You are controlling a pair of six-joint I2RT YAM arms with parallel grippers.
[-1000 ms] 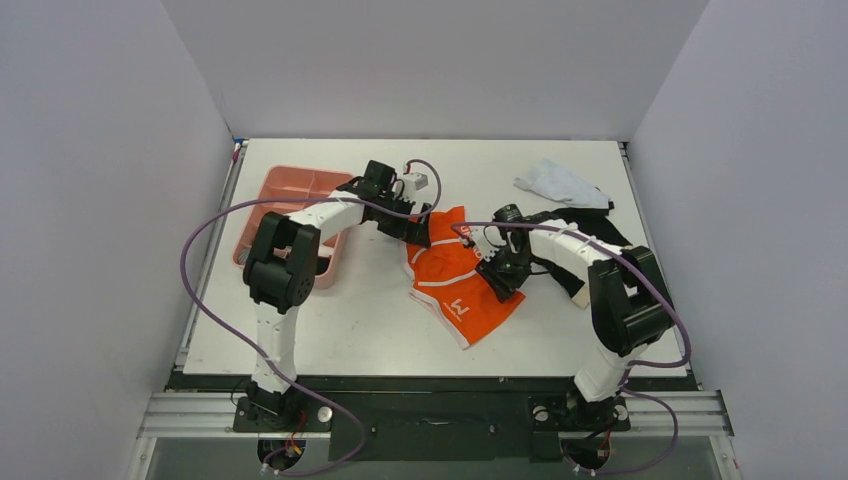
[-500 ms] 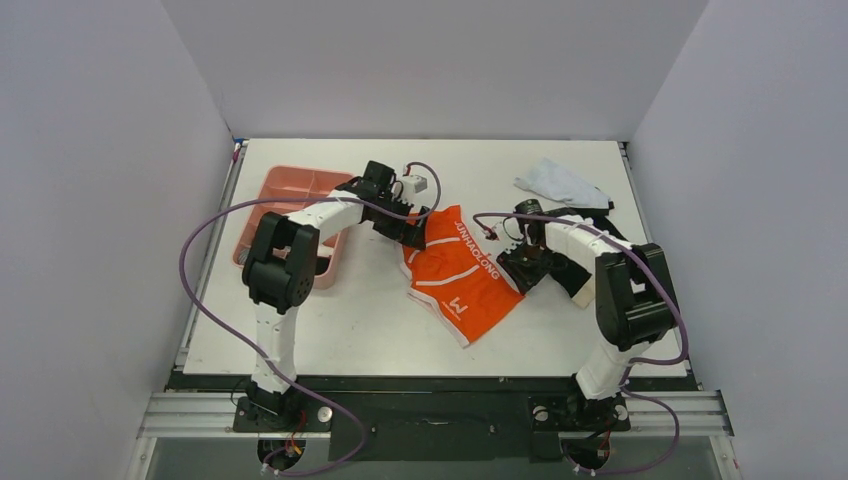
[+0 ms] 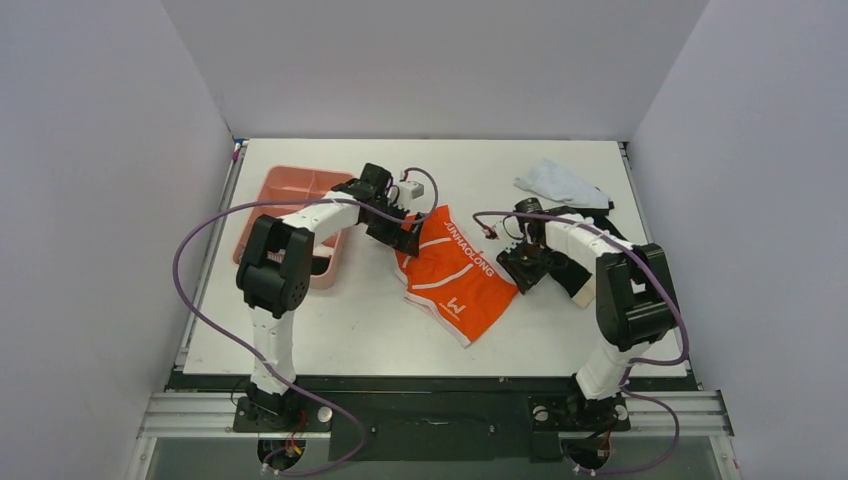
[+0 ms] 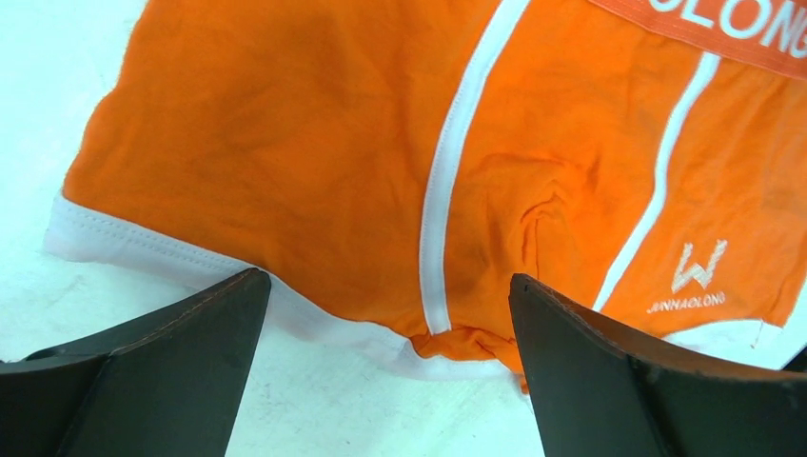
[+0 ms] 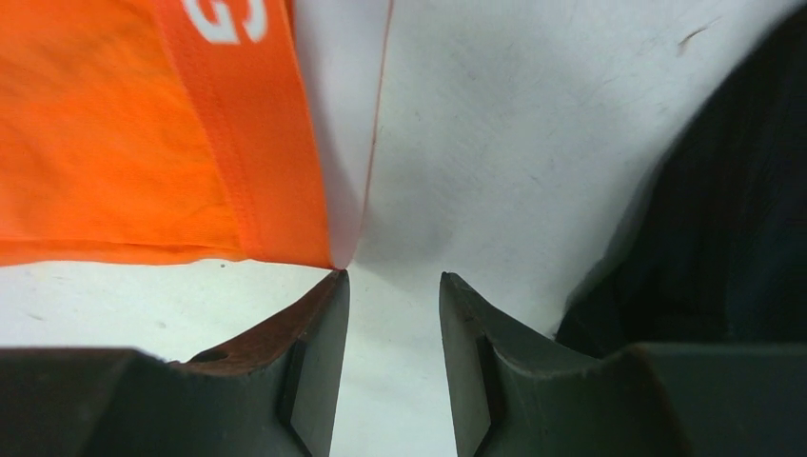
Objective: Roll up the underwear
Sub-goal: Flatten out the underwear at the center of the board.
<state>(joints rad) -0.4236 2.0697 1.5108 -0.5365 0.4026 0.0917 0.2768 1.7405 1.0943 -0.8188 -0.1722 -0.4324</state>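
Note:
The orange underwear [image 3: 455,272], with white stripes and white lettering on its waistband, lies spread flat in the middle of the table. My left gripper [image 3: 408,238] is at its upper left edge, jaws wide open. In the left wrist view the orange cloth [image 4: 314,162] and its white hem lie ahead of the open gripper [image 4: 388,279]. My right gripper [image 3: 515,268] is just right of the waistband, open a little and empty [image 5: 394,277]. The waistband end [image 5: 238,143] lies beside its left finger. The black underwear [image 3: 595,222] with beige waistband [image 3: 578,285] lies partly under my right arm.
A pink tray [image 3: 275,195] stands at the left, under my left arm. A pale crumpled cloth [image 3: 560,183] lies at the back right, next to the black garment. Black cloth [image 5: 723,190] fills the right side of the right wrist view.
My right gripper has moved right off the orange underwear to its waistband edge. The garment now lies flatter and a little further left. My left gripper has shifted slightly left.

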